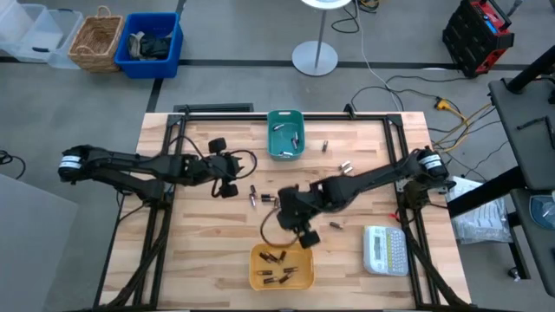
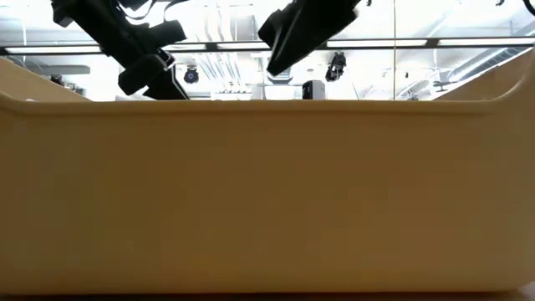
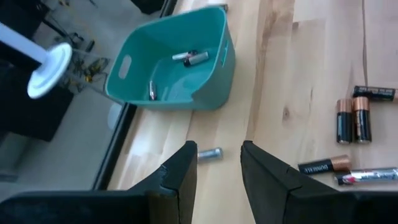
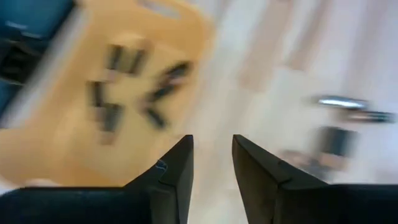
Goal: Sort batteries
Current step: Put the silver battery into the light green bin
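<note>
you're partway through. the yellow bin (image 1: 282, 267) near the front edge of the tabletop (image 1: 199, 251) already holds several dark batteries (image 1: 279, 257), and the teal bin (image 1: 285, 134) at the far edge holds a few silvery ones. loose cells (image 1: 254, 196) lie between the two arms, and more (image 1: 345, 165) lie to the right of the teal bin. your right tool (image 1: 305, 232) hovers beside the yellow bin, fingers apart and empty. your left tool (image 3: 217, 171) is also spread and empty, above a silvery cell (image 3: 210, 154) near the teal bin.
</note>
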